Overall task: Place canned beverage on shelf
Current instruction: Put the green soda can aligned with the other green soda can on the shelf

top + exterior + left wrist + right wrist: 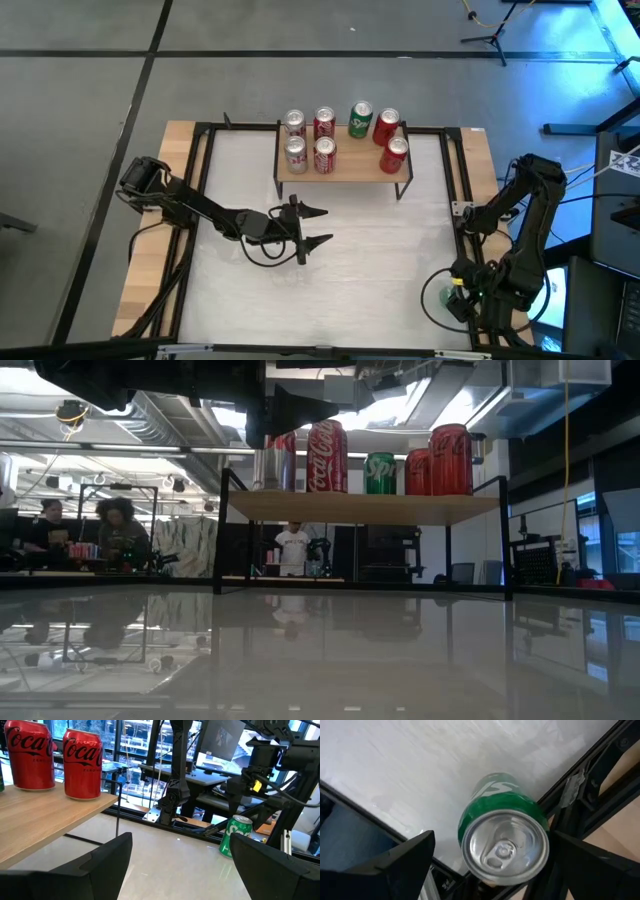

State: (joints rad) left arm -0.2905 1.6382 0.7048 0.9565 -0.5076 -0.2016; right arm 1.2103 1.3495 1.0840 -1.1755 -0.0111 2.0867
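Observation:
A green canned beverage (504, 845) stands upright on its base on the white table, at the near right corner (457, 298). My right gripper (494, 837) hangs open above it, pointing down, one finger on each side of the can's top without touching it. The shelf (343, 165), a light wood plank on thin black legs, stands at the far middle and carries several cans: red ones, silver-and-red ones and a green one (360, 120). My left gripper (327, 225) is open and level over the table's middle, in front of the shelf, holding nothing.
A black metal frame (452, 170) runs around the white table top, and its corner bars (580, 795) pass close by the green can. Two red cans (82, 762) stand at the shelf's right end. People sit in the room behind the table (120, 535).

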